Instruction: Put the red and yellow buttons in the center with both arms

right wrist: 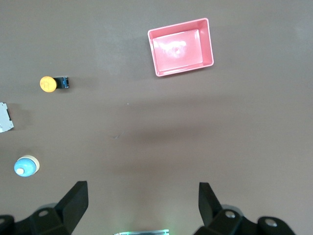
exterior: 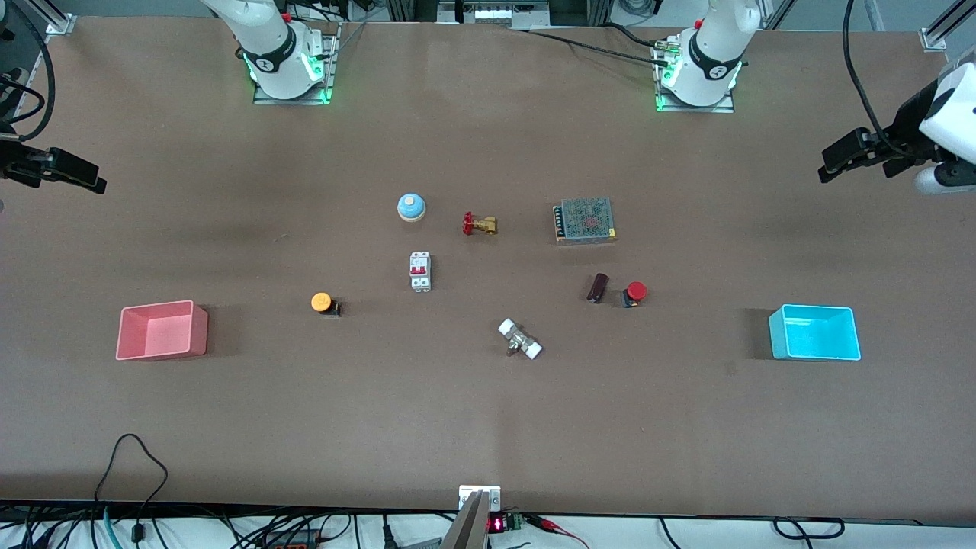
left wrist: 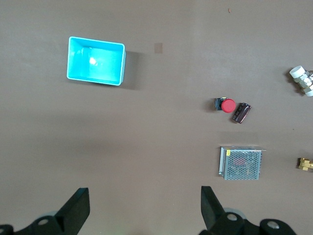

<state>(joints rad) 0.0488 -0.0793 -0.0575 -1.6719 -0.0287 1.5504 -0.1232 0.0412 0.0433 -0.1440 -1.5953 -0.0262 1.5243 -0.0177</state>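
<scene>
Red button point(exterior: 634, 292) lies on its side just beside a dark capacitor point(exterior: 598, 287), toward the left arm's end; we see the yellow button point(exterior: 323, 303) between the pink bin point(exterior: 162, 330) and the circuit breaker point(exterior: 420, 271). Left gripper point(exterior: 837, 161) and right gripper point(exterior: 72, 174) hover high, each spread wide and carrying nothing.

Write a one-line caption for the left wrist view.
Open left gripper high over bare tabletop, red button lying beside a dark cylinder.
</scene>
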